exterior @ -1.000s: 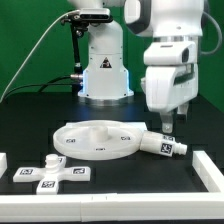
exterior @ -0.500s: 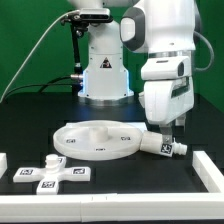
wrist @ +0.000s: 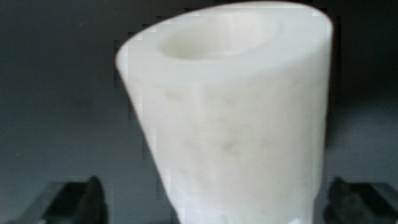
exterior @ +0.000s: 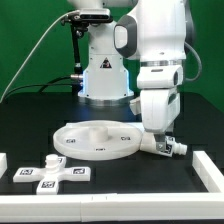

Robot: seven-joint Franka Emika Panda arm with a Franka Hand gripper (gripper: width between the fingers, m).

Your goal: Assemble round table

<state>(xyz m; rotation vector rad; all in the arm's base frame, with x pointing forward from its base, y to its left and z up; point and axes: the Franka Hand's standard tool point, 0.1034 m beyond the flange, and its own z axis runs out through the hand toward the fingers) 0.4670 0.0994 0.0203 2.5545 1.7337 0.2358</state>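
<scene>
Between the jaws, on the black counter (exterior: 30, 125): the round table's short thick leg (exterior: 180, 147), lying on its side, tagged end poking out past the fingers (wrist: 80, 197) toward the exterior view's right. Jaws spread and set astride it, not clenched. From the wrist, the white leg filling most of the frame, one finger standing off behind a dark gap, the other close against the opposite flank, contact there impossible to call. Just beside the jaws, toward the exterior view's left: large rimmed disc (exterior: 95, 141), flat on the counter, its edge near the leg's hidden end, touching or not unclear. Well apart from the jaws, beyond the disc and nearer the camera: small cross-shaped foot (exterior: 52, 176), tags facing up. Behind the jaws: arm's white base (exterior: 105, 75) with a blue glow. Near the jaws, at the counter's edge on the exterior view's right: white border piece (exterior: 212, 170).
</scene>
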